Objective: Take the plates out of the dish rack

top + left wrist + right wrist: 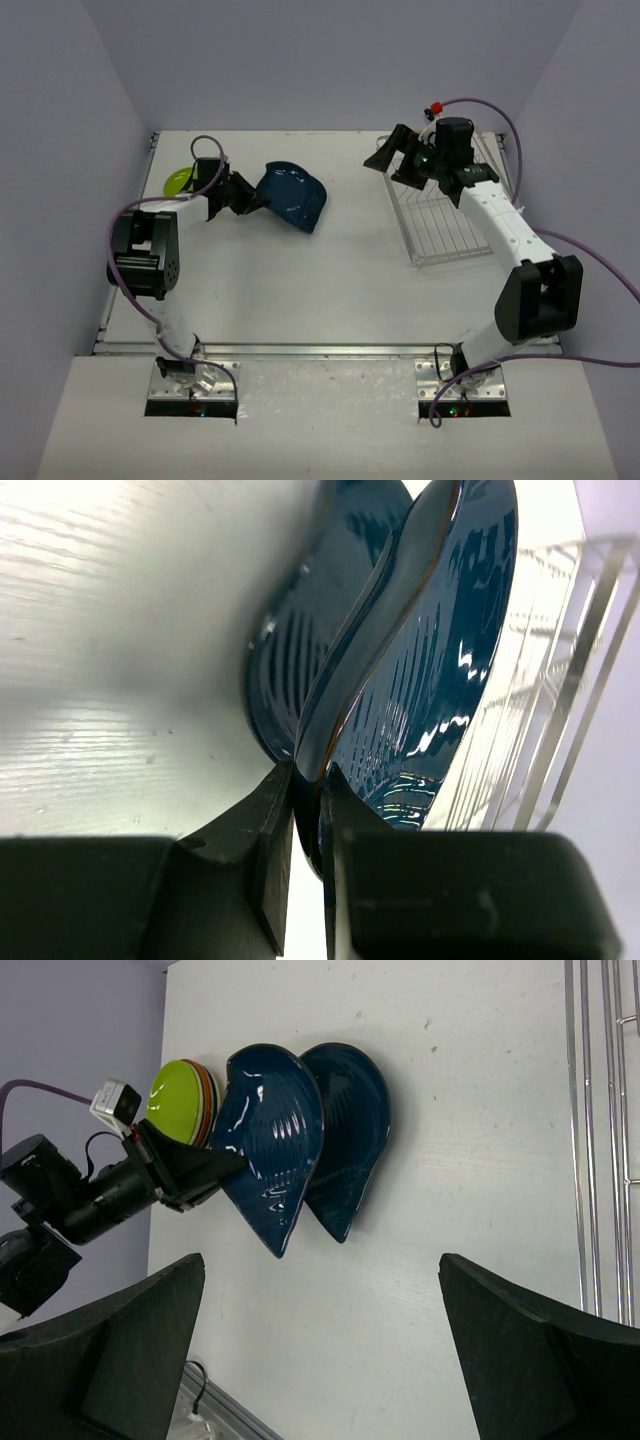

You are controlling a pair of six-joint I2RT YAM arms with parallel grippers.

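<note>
Left side of table (340, 290): left gripper (308, 780) is clenching the rim of a dark blue plate (265, 1140). Both fingers (265, 850) are pressing against opposite faces of the rim, and the plate is showing edge-on in the left wrist view. The right wrist view shows the plate's pointed end facing away from the gripper.

The held plate is overlapping a second dark blue plate (350, 1130) of the same pointed shape, which is lying on the table just beyond it. Whether the two are touching cannot be told.

Just behind the left gripper, near the far left corner, a lime green plate (180, 1095) is sitting on the table, with an orange-red rim (208, 1085) showing at its edge.

Right side: the dish rack (455, 258) is standing on the table, well apart from the plates. The right gripper (390, 165) is hanging near the rack's far left corner with its jaws spread wide, grasping nothing, and its camera is looking across the table toward the blue plates.
</note>
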